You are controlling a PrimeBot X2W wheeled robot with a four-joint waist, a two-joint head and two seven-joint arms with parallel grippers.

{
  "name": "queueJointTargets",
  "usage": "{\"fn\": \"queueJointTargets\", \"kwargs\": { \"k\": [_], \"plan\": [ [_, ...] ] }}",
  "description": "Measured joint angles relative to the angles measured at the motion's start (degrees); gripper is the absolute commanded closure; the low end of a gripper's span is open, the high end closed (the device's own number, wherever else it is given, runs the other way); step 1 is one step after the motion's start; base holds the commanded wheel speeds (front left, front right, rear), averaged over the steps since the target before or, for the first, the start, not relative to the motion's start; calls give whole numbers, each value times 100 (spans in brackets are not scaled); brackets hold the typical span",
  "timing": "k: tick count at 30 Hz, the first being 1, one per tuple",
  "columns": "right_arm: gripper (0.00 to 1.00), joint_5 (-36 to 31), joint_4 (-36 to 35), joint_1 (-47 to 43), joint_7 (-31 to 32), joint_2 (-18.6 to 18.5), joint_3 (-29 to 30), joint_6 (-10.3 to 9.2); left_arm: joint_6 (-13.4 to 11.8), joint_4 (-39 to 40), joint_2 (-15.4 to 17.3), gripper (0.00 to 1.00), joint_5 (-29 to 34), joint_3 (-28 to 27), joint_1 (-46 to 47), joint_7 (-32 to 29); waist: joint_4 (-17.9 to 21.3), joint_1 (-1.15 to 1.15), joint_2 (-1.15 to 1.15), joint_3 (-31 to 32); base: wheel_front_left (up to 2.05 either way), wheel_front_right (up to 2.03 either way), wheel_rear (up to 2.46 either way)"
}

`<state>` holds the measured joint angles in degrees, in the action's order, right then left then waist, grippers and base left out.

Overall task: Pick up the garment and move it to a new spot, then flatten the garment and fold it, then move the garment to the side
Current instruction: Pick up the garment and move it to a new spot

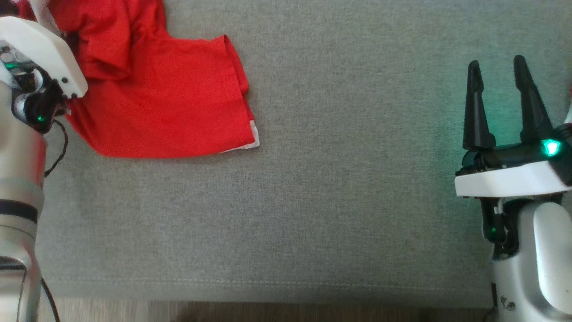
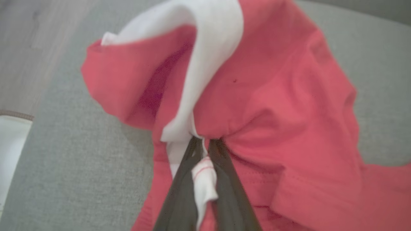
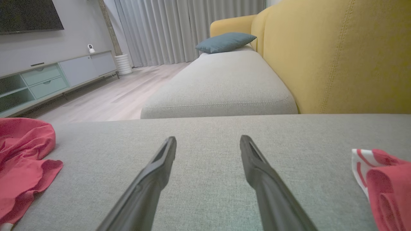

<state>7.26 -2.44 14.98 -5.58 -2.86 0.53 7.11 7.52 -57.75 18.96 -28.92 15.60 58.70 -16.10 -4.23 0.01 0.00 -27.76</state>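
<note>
garment (image 2: pixel 282 96) clamped in left tool (image 2: pixel 205 142) on grey cushion (image 1: pixel 321 201) (right tool (image 3: pixel 209 141) spread apart).

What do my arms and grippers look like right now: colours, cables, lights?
Right gripper: two long tapering black fingers on a white wrist housing with a green light. Left arm: silver-grey forearm, black band, white angular wrist cover, thin black cable looping beside it. Left gripper: dark fingers too.

Soft matt cloth garment (image 1: pixel 170 103) (creased); coarse woven fabric cushion (image 1: pixel 335 201).
</note>
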Motion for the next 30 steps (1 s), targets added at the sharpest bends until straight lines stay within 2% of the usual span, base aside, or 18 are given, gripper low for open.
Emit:
{"fn": "queueJointTargets", "kwargs": {
  "k": [6,10,16,19,22,30],
  "plan": [
    [0,165,266,-8,-147,0,-25,0,2,348,0,100,-247,32,35,789,45,0,0,377,0,0,0],
    [0,315,474,-48,-272,0,-52,0,2,824,-1,100,-379,203,21,1063,93,0,0,697,0,0,0],
    [0,539,764,-142,-443,0,-201,0,-9,1786,-141,100,-679,226,-144,1132,213,0,0,1191,0,0,0],
    [0,601,856,-214,-476,1,-275,0,-110,2174,-250,100,-754,229,-287,1077,273,0,0,1336,0,0,0],
    [0,697,955,-269,-565,2,-380,0,-323,2814,-470,100,-839,253,-501,942,389,0,0,1524,0,0,0],
    [0,840,1096,-269,-684,2,-439,0,-1112,4548,-1278,100,-1236,318,-821,602,793,0,0,1801,0,0,0]
  ]
}}
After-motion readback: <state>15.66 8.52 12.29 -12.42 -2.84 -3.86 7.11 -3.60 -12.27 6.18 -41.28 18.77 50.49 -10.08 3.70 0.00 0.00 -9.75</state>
